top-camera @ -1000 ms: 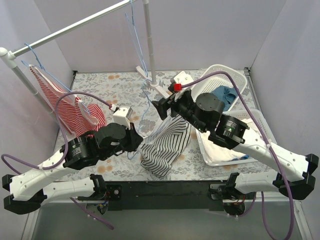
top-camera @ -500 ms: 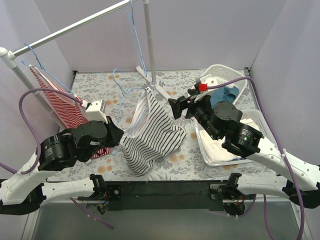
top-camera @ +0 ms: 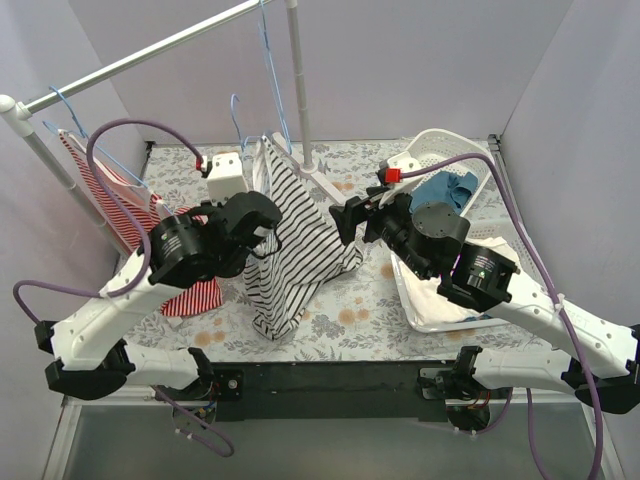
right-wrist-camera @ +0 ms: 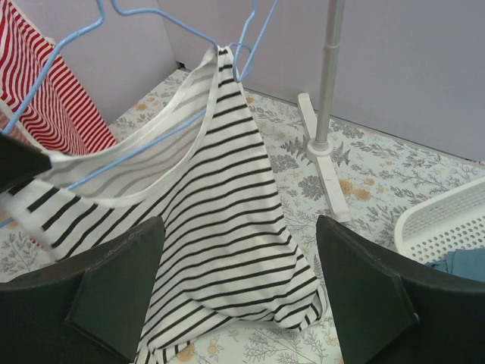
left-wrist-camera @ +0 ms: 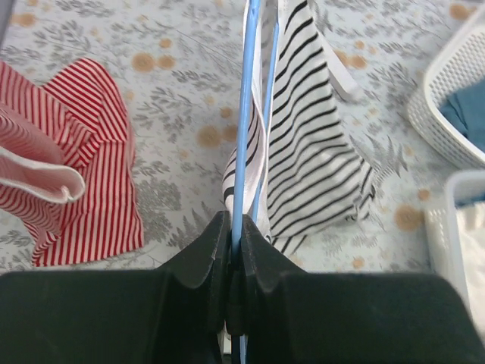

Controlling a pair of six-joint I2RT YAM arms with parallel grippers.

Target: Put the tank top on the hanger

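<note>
The tank top (top-camera: pixel 300 240), white with narrow black stripes, hangs from the light-blue hanger (top-camera: pixel 237 112), its hem touching the table. My left gripper (top-camera: pixel 262 232) is shut on the hanger wire and holds it upright. In the left wrist view the wire (left-wrist-camera: pixel 242 136) runs up from between the closed fingertips of the gripper (left-wrist-camera: pixel 231 221), with the tank top (left-wrist-camera: pixel 311 152) draped to its right. My right gripper (top-camera: pixel 346 216) is open and empty, just right of the cloth. The right wrist view shows its spread gripper (right-wrist-camera: pixel 239 227) facing the tank top (right-wrist-camera: pixel 220 205) and the hanger (right-wrist-camera: pixel 151 19).
A red-and-white striped garment (top-camera: pixel 150 230) hangs at the left from the white rail (top-camera: pixel 150 50), where spare blue hangers (top-camera: pixel 270 60) also hang. The rail's stand pole (top-camera: pixel 298 90) rises behind the tank top. A white basket (top-camera: pixel 470 150) holding blue cloth (top-camera: pixel 450 188) stands at the right.
My left arm has lifted the hanger, with the tank top on it, up and back toward the rail. My right gripper drew back to the right, away from the cloth.
</note>
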